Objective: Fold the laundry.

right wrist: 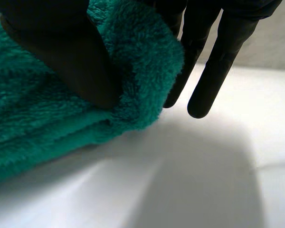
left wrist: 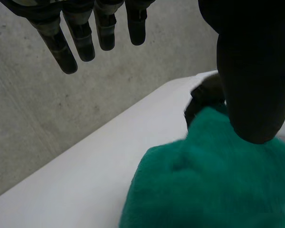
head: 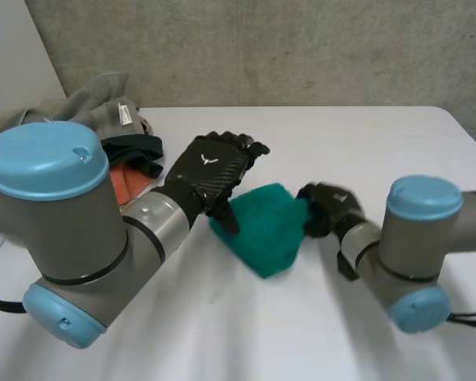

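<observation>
Teal fleece towel (head: 266,234) is lying folded; right hand (head: 325,208) pinching its 3 o'clock edge, left hand (head: 213,165) hovering splayed; grey-and-orange clothes heap (head: 95,103) at 10 o'clock waiting.

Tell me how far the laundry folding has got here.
Done: the green towel lies in folded layers. In hand: the right hand pinches its edge; the left hand is open at the opposite edge. Left: the pile of clothes behind the left hand looks unfolded.

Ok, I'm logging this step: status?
Left hand open above towel. Right hand pinches towel's edge. Towel folded, on table. Clothes pile apart.
</observation>
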### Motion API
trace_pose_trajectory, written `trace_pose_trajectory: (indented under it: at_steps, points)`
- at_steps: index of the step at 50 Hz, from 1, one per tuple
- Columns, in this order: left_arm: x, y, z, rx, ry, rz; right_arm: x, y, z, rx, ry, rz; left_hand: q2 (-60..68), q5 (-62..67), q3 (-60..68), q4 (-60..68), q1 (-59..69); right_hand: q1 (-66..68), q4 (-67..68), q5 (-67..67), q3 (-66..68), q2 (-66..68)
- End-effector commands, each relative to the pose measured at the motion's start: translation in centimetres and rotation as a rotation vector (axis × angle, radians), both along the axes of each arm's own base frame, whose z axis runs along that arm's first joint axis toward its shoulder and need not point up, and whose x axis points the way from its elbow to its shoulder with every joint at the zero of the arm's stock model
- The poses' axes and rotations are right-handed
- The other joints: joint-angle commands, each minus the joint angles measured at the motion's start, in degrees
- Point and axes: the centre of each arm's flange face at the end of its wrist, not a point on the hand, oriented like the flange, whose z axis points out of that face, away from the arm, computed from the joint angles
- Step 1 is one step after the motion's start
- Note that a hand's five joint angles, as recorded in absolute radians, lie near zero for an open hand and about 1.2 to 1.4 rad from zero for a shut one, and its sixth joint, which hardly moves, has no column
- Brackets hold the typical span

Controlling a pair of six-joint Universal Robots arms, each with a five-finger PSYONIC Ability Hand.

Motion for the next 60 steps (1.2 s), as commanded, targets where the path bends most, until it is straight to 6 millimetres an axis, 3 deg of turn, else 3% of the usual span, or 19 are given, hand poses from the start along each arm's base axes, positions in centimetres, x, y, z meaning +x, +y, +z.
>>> trace_pose_trajectory:
  at_steps: [1, 6, 8, 12, 19, 24, 30, 34, 36, 37, 41, 45, 48, 51, 54, 57, 60]
  points:
    - [-0.7, -0.3, 1.7, -0.045, 0.036, -0.011, -5.5, -8.9, 1.0, -0.096, -0.017, -0.217, -0.1, -1.1, -0.4, 0.1, 0.9, 32.3, 11.5, 14.8, 12.3, 18.4]
    - [-1.9, 0.7, 2.8, -0.075, 0.06, -0.051, -9.7, -14.3, 1.1, -0.163, -0.022, -0.363, -0.1, -1.1, -0.4, 0.1, 0.9, 32.3, 11.5, 14.8, 12.3, 18.4]
    - [-2.2, 0.9, 3.1, -0.082, 0.066, -0.06, -12.8, -16.8, 1.0, -0.188, -0.011, -0.456, -0.1, -1.1, -0.4, 0.1, 0.9, 32.3, 11.5, 14.8, 12.3, 18.4]
    - [-2.5, 1.2, 3.2, -0.087, 0.07, -0.073, -16.7, -20.4, 1.2, -0.236, 0.01, -0.543, -0.1, -1.1, -0.4, 0.1, 0.9, 32.3, 11.5, 14.8, 12.3, 18.4]
    - [-3.3, 1.9, 2.8, -0.08, 0.065, -0.099, -21.3, -24.0, 0.0, -0.22, 0.099, -0.613, -0.1, -1.1, -0.4, 0.1, 0.9, 32.3, 11.5, 14.8, 12.3, 18.4]
    - [-3.4, 2.2, 2.6, -0.076, 0.062, -0.103, -23.5, -25.0, -0.3, -0.227, 0.118, -0.624, -0.1, -1.1, -0.4, 0.1, 0.9, 32.3, 11.5, 14.8, 12.3, 18.4]
    - [-3.5, 2.3, 2.5, -0.071, 0.06, -0.108, -25.6, -25.3, -0.3, -0.238, 0.129, -0.637, 0.1, -0.9, -0.2, 0.3, 1.1, 32.3, 11.5, 14.8, 12.3, 18.4]
    - [-3.7, 2.8, 2.5, -0.071, 0.06, -0.12, -25.4, -25.4, -0.3, -0.238, 0.13, -0.604, 0.1, -0.9, -0.2, 0.3, 1.1, 32.3, 11.5, 14.8, 12.3, 18.4]
    - [-3.8, 2.9, 2.5, -0.071, 0.063, -0.123, -25.3, -25.2, -0.5, -0.221, 0.159, -0.594, -0.1, -1.1, -0.4, 0.1, 0.9, -32.9, -53.7, -50.5, -52.9, -46.9]
    - [-3.8, 3.0, 2.6, -0.073, 0.065, -0.128, -25.1, -25.0, -0.7, -0.211, 0.181, -0.592, -0.1, -1.1, -0.4, 0.1, 0.9, -37.7, -58.5, -55.2, -57.7, -51.6]
    - [-3.9, 3.2, 2.6, -0.073, 0.065, -0.132, -24.4, -24.0, -1.0, -0.177, 0.36, -0.671, -0.3, -1.3, -0.5, -0.1, 0.7, -37.7, -58.5, -55.2, -57.7, -51.6]
    - [-3.9, 3.7, 2.9, -0.076, 0.068, -0.141, -25.6, -22.9, 2.3, -0.25, 0.481, -0.862, -0.3, -1.3, -0.5, -0.1, 0.7, -37.7, -58.5, -55.2, -57.7, -51.6]
    - [-3.9, 3.9, 2.8, -0.074, 0.066, -0.146, -25.3, -22.0, 3.9, -0.303, 0.49, -0.877, -0.4, -1.4, -0.7, -0.2, 0.6, -37.7, -58.5, -55.2, -57.7, -51.6]
    - [-3.8, 4.0, 2.9, -0.071, 0.064, -0.146, -24.9, -20.3, 7.3, -0.424, 0.447, -0.896, -0.4, -1.4, -0.7, -0.2, 0.6, -37.7, -58.5, -55.2, -57.7, -51.6]
    - [-3.6, 4.1, 3.4, -0.081, 0.072, -0.143, -24.2, -18.6, 10.3, -0.571, 0.399, -0.877, -0.6, -1.6, -0.9, -0.4, 0.4, -37.7, -58.5, -55.2, -57.7, -51.6]
    - [-3.1, 4.0, 4.0, -0.094, 0.083, -0.132, -22.9, -16.7, 11.6, -0.667, 0.377, -0.782, -0.8, -1.8, -1.0, -0.6, 0.2, -37.7, -58.5, -55.2, -57.7, -51.6]
    - [-2.3, 3.1, 4.5, -0.107, 0.09, -0.1, -21.4, -15.1, 11.4, -0.692, 0.37, -0.67, -1.3, -2.3, -1.6, -1.1, -0.3, -37.7, -58.5, -55.2, -57.7, -51.6]
